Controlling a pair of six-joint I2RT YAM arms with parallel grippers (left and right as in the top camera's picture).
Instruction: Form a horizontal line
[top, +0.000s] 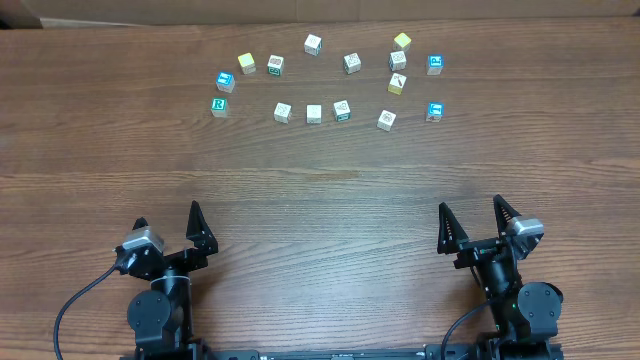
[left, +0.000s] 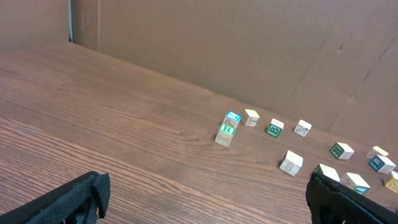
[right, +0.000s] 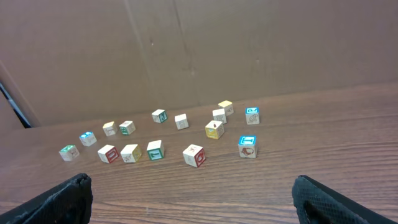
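Both my grippers sit at the near edge of the table (top: 320, 200), well apart from every cube. The left gripper (top: 166, 214) and right gripper (top: 470, 204) each have fingers spread wide, holding nothing. Far ahead, the R cube (top: 219, 105) lies leftmost, with a blue cube (top: 225, 80) just behind it. The cream cube (top: 314, 113) lies further right, between two neighbours and touching neither. No line is joined yet.

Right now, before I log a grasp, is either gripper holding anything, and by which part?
Nothing is held. The left gripper and right gripper both stand open and empty, apart from the cubes.
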